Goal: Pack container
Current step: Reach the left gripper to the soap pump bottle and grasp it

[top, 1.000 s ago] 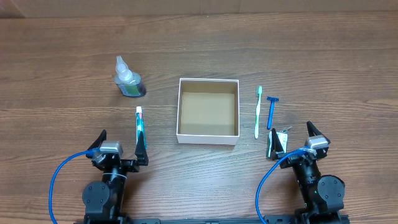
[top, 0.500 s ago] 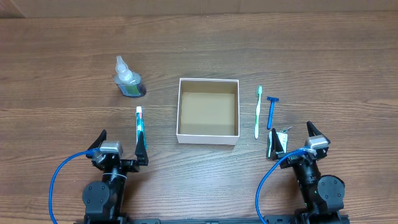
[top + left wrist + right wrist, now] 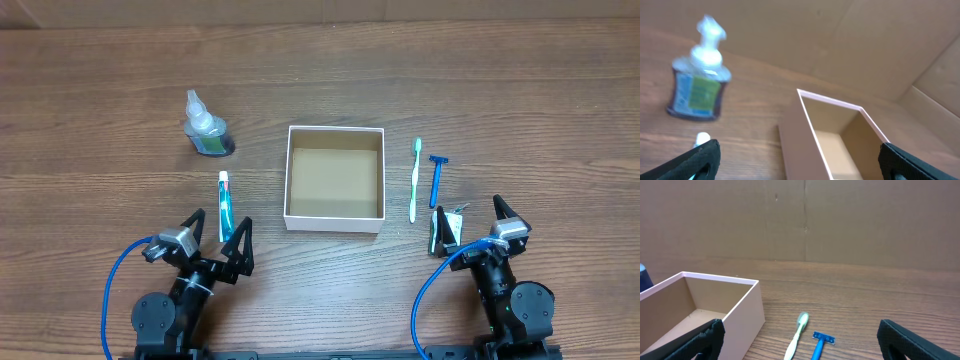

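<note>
From overhead, the box [image 3: 333,224] sat in the middle of the table [image 3: 520,90]. Its brown floor was bare, so nothing had been packed. Five items lay loose on the wood around it. A bottle [image 3: 207,128] stood well off to its upper left, and a toothpaste [image 3: 225,203] lay near its left wall. A toothbrush [image 3: 417,180] lay just beside its right wall, with a razor [image 3: 437,180] next to that. The left gripper [image 3: 218,232] waited below the toothpaste with its jaws spread wide, holding nothing. The right gripper [image 3: 472,222] waited below the razor, likewise spread and holding nothing. A small greenish thing by its inner finger was too small to make out.

In the left wrist view, the bottle [image 3: 697,80] stood upright but blurred. The white toothpaste cap [image 3: 702,137] peeked in low on the left, and the box's open top [image 3: 830,101] showed only bare cardboard. The two fingertips sat far apart at the bottom corners with nothing between them.

In the right wrist view, the box [image 3: 740,310] was at the left with no contents visible. The toothbrush [image 3: 797,332] and razor [image 3: 820,342] lay on the table ahead, apart from the fingers, which were spread to the frame's corners.

By my reading the task had barely begun. All five items remained to be picked up and put in the box.
</note>
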Controlling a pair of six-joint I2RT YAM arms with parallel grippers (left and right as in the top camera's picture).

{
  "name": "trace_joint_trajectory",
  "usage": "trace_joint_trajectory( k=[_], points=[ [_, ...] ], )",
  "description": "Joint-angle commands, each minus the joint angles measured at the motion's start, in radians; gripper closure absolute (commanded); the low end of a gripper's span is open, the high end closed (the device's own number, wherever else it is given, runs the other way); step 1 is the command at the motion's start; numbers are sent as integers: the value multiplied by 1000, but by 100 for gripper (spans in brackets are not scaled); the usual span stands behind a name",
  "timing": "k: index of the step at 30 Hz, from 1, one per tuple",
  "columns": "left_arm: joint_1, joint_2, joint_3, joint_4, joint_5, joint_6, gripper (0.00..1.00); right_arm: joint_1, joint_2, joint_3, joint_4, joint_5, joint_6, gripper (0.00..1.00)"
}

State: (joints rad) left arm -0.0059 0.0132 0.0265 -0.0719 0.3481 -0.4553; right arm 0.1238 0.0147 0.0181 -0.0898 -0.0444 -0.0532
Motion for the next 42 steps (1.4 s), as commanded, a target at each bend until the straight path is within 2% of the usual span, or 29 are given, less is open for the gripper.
trace_joint_trajectory(
  k=[1,4,7,13,15,18,22,23,35,42],
  points=[
    [6,-1,120,-64,53,-25,0,-7,-12,-10,8,6,-3,0],
    [6,67,309,-211,-45,45,0,-7,-12,-10,8,6,-3,0],
    [6,210,521,-362,-167,87,0,-7,-12,-10,8,6,-3,0],
    [6,721,1068,-741,-326,277,0,-7,-12,-10,8,6,-3,0],
    [6,874,1212,-866,-387,280,0,-7,-12,-10,8,6,-3,0],
    [6,1133,1427,-1017,-373,279,0,-7,-12,-10,8,6,-3,0],
    [6,1328,1535,-1026,-372,273,0,-7,-12,-10,8,6,-3,0],
    [6,1373,1547,-1014,-373,237,0,-7,-12,-10,8,6,-3,0],
    [6,1559,1547,-814,-386,204,0,-7,-12,-10,8,6,-3,0],
    [5,1754,1547,-735,-435,204,0,-7,-12,-10,8,6,-3,0]
  ],
)
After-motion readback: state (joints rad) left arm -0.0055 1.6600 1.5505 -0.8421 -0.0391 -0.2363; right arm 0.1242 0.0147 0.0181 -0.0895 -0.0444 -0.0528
